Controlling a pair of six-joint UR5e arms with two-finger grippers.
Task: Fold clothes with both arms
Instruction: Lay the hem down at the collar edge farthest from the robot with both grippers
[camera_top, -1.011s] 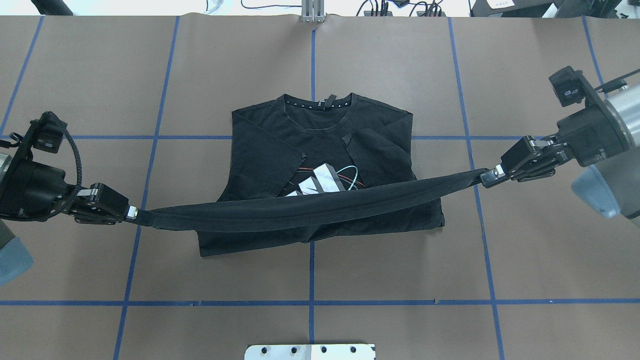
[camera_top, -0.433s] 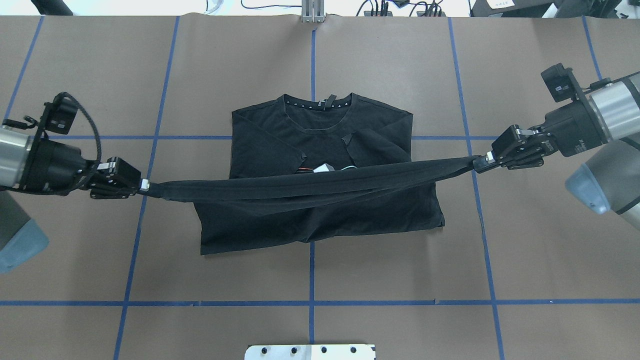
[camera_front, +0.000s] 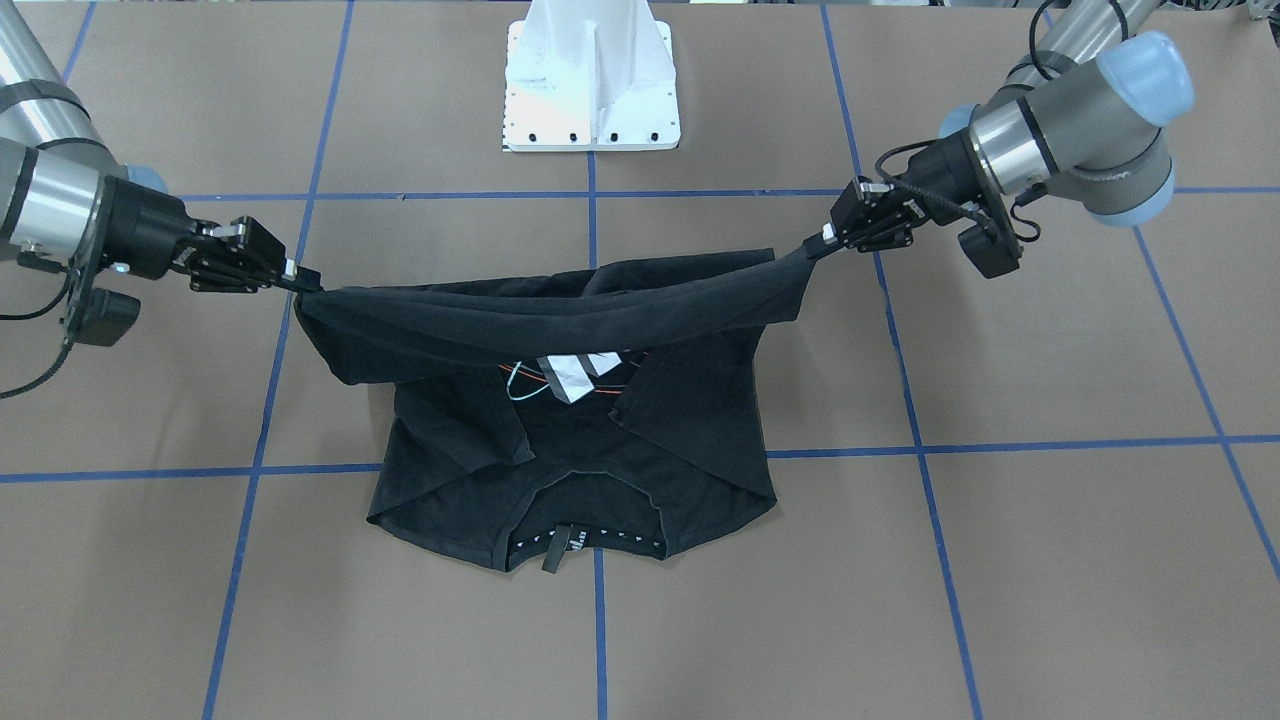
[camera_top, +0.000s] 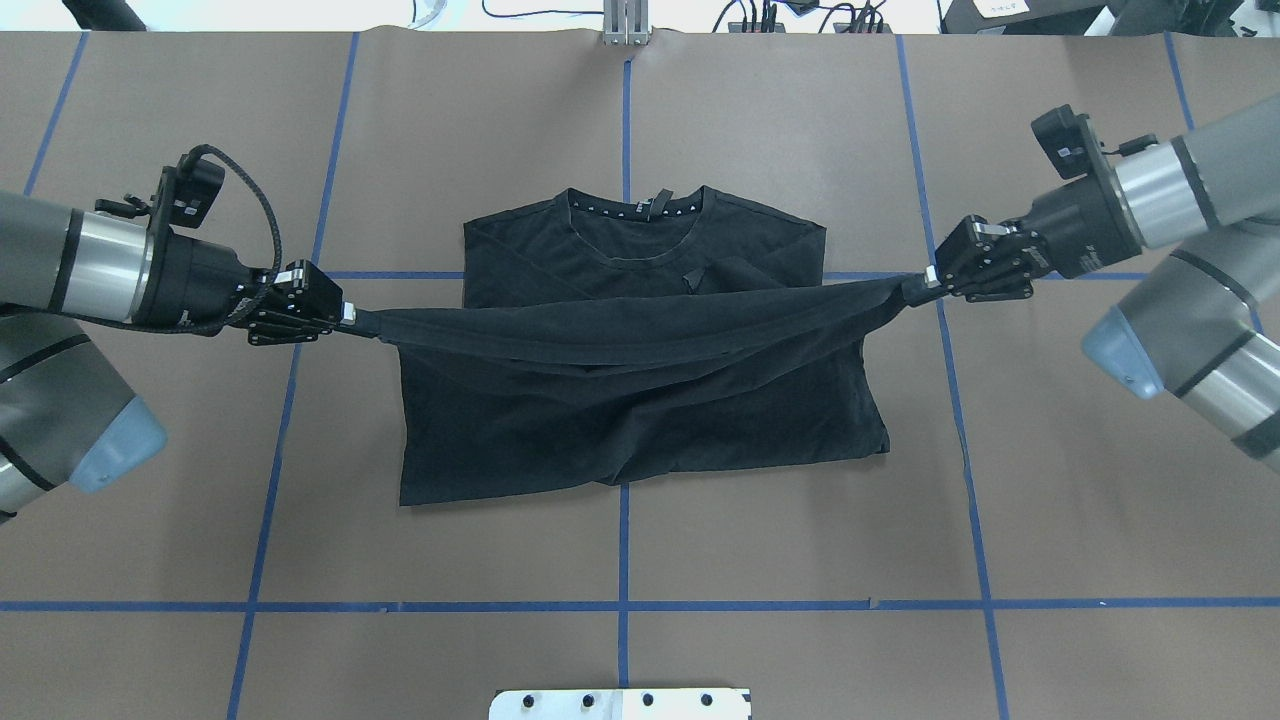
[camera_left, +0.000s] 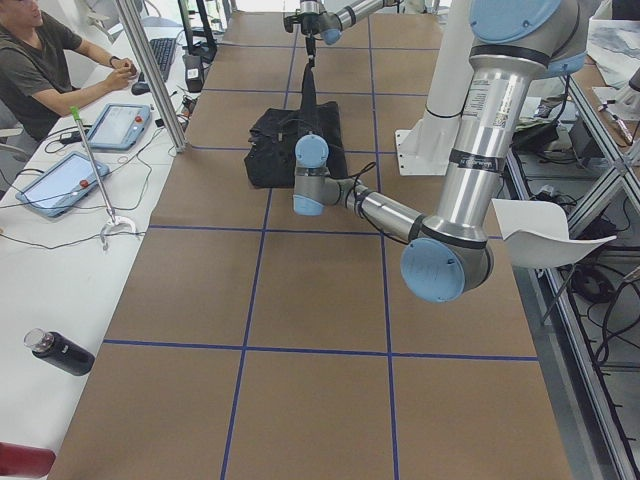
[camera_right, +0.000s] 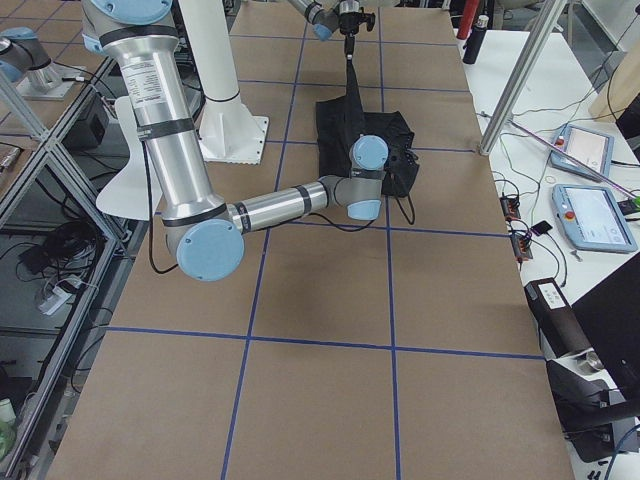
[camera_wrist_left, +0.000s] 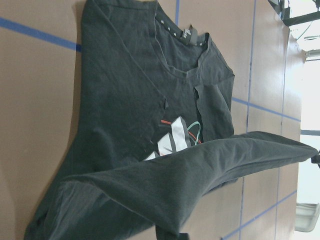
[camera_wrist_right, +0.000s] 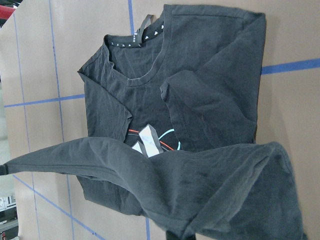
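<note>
The black T-shirt (camera_top: 640, 420) lies in the middle of the brown table, collar (camera_top: 635, 212) at the far side and sleeves folded inward. My left gripper (camera_top: 347, 315) is shut on one corner of the hem. My right gripper (camera_top: 927, 283) is shut on the other corner. Between them the hem hangs as a taut band (camera_top: 640, 330) above the shirt's middle. The front-facing view shows the left gripper (camera_front: 822, 243), the right gripper (camera_front: 300, 278) and the logo (camera_front: 572, 375) under the raised band. The logo (camera_wrist_left: 175, 141) also shows in the left wrist view.
The white pedestal base (camera_front: 590, 90) stands at the robot's side of the table. Blue tape lines (camera_top: 624, 605) grid the brown surface. A person (camera_left: 40, 60) sits at a side table with tablets (camera_left: 60, 180) and a dark bottle (camera_left: 60, 352).
Both grippers have carried the raised hem away from the robot, toward the collar. In the overhead view the band now covers the logo that showed a second ago.
</note>
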